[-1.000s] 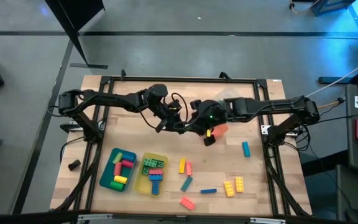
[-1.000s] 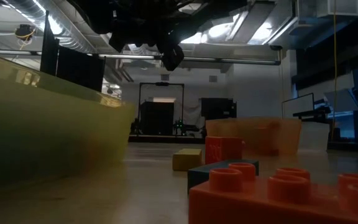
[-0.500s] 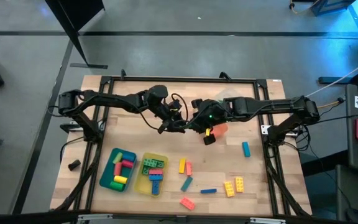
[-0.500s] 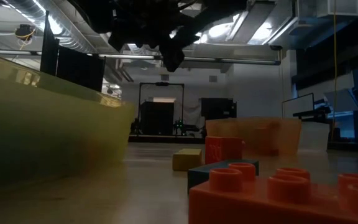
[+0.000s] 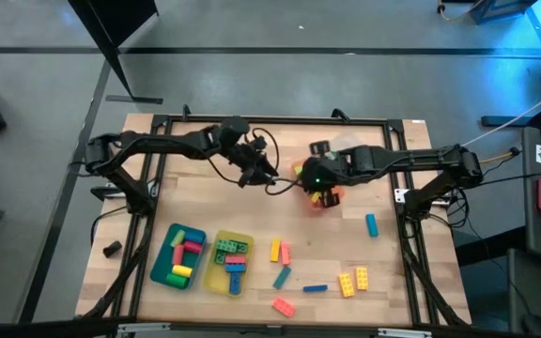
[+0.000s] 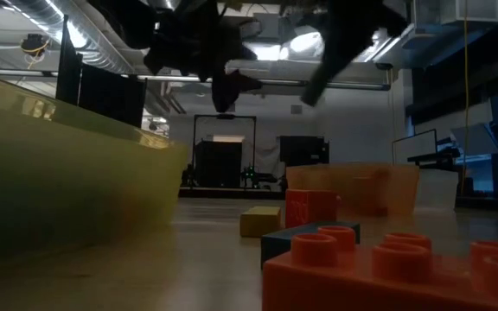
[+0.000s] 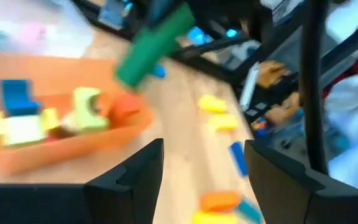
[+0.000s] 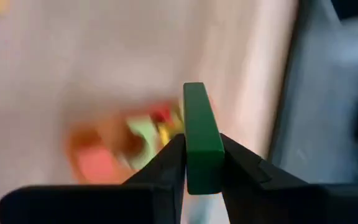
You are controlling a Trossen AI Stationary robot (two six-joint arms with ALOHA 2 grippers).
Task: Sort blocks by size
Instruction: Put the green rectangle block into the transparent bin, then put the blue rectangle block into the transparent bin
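My right gripper point(image 5: 319, 194) hangs over the orange tray point(image 5: 334, 195), shut on a long green block point(image 8: 201, 134). The same block shows in the left wrist view point(image 7: 154, 46), above the tray point(image 7: 73, 140). To the left of it my left gripper point(image 5: 263, 175) is open with nothing between its fingers point(image 7: 135, 177). The orange tray holds several blocks, blue, yellow, green and red. More loose blocks point(image 5: 281, 276) lie flat on the table's near right part. My right gripper pinches the green block between its two fingers, on the two broad sides at its near end point(image 8: 202, 171). The fingers slant down and lie along the block, which sticks out past their tips. The block is lifted clear above the orange tray.
A teal tray point(image 5: 178, 255) and a yellow tray point(image 5: 230, 261), both with blocks in them, stand near the front left. A blue block point(image 5: 372, 225) lies alone at the right. Bare wood stretches between the trays and the arms.
The two grippers, close together a second ago, have drawn apart. My left gripper has pulled back toward the table's far edge. My right gripper has tipped downward and now points into the orange tray.
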